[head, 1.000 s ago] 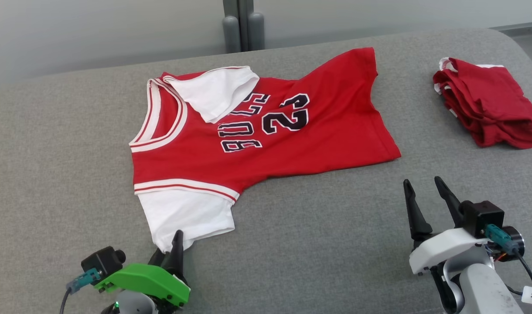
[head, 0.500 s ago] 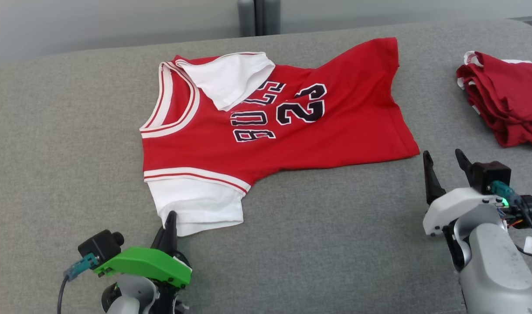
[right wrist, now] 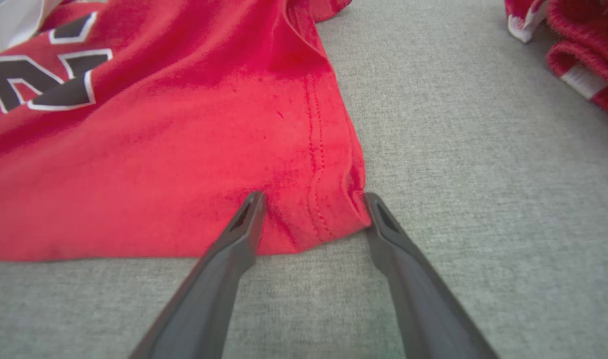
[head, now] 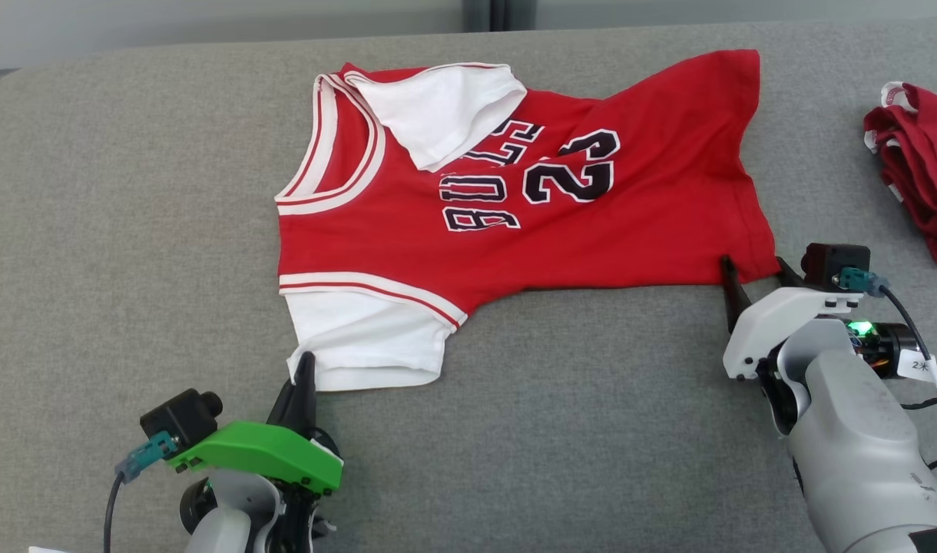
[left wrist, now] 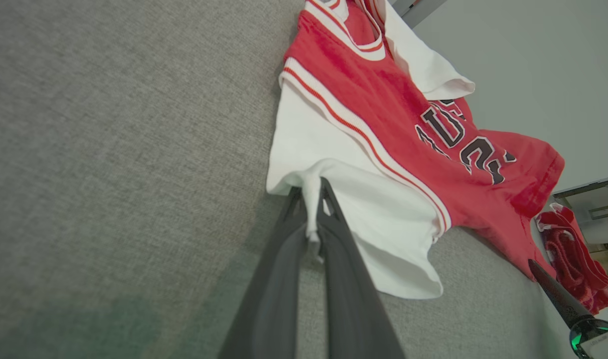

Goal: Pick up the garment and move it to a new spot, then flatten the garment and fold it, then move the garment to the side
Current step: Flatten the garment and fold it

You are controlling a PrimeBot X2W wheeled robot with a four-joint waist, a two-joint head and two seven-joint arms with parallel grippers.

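Observation:
A red jersey (head: 514, 230) with white sleeves and a black "23" lies spread on the grey surface, its far sleeve folded over the chest. My left gripper (head: 303, 365) is shut on the near white sleeve's corner (left wrist: 311, 197), a pinch of cloth showing between the fingers. My right gripper (head: 753, 269) stands open at the jersey's near hem corner (right wrist: 314, 219), one finger on each side of that corner, tips touching the cloth.
A second red garment (head: 918, 173) lies bunched at the right edge, also seen as a red heap (right wrist: 578, 55) beyond my right fingers. The grey padded surface (head: 130, 230) stretches wide to the left and front.
The head camera has shifted, sliding the scene rightward. My right gripper has moved forward to the jersey's hem corner. The left gripper has closed on the sleeve.

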